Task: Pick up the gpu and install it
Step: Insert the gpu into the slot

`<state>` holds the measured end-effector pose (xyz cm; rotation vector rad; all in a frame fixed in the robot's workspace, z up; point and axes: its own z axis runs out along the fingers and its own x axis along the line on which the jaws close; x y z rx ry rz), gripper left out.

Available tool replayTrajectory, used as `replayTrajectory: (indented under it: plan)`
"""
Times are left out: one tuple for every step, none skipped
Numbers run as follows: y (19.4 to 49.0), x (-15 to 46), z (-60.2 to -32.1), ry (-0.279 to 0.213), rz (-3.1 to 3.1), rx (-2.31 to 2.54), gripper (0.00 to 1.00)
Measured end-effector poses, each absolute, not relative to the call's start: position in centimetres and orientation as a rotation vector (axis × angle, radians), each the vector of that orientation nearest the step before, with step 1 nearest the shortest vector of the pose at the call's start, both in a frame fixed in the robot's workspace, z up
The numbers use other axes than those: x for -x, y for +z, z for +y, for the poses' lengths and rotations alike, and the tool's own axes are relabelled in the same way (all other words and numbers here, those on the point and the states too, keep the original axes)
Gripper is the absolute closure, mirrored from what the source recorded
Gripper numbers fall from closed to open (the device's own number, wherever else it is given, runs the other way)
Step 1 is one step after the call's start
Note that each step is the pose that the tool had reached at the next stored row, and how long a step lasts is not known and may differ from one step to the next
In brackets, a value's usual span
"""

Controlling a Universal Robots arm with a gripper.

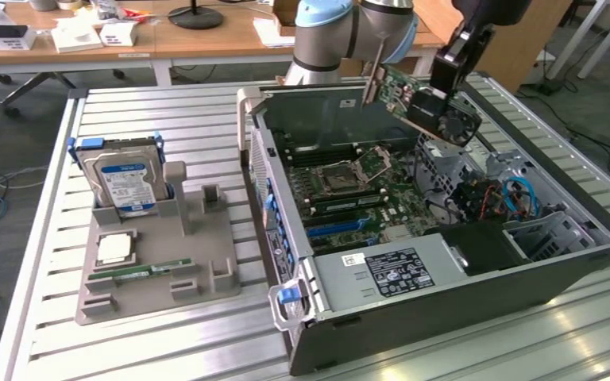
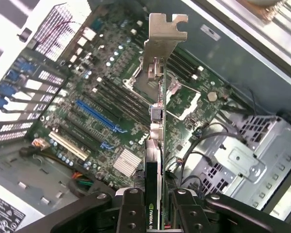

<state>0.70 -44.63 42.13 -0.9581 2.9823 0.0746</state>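
Above the dark grey case [image 1: 475,309], the gpu [image 1: 416,99] is a green board with a black fan shroud and bare silver bracket [image 2: 157,53], held in the black tool [image 2: 153,204]. Inside the case the motherboard [image 1: 390,198] is green with blue and black slots (one white). Beside the case, a hard drive [image 1: 125,178] wears a blue-white label on the ribbed silver bench [image 1: 156,119].

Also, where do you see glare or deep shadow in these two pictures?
Exterior view: even room light, soft shadows, with pale glare streaks on the metal table at the view's lower right. Wrist view: the gpu bracket shines pale, and the small heatsink is washed almost white.
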Motion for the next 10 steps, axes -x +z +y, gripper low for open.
replayTrajectory:
  plan:
    - [42.13,-0.69,-44.63,0.075,2.974,0.985,0.74]
    - [42.13,-0.7,-44.64,0.075,2.965,1.012,0.74]
    - [42.12,-0.7,-44.63,0.075,2.956,1.04,0.74]
    - [42.11,-0.7,-44.64,0.075,2.947,1.067,0.74]
    - [42.11,-0.7,-44.64,0.075,2.938,1.094,0.74]
    - [42.1,-0.7,-44.64,0.075,2.928,1.12,0.74]
    - [42.1,-0.7,-44.64,0.075,2.918,1.146,0.74]
    - [42.09,-0.69,-44.64,0.076,2.908,1.173,0.74]
    - [42.09,-0.69,-44.64,0.076,2.898,1.199,0.74]
    - [42.08,-0.7,-44.64,0.076,2.886,1.228,0.74]
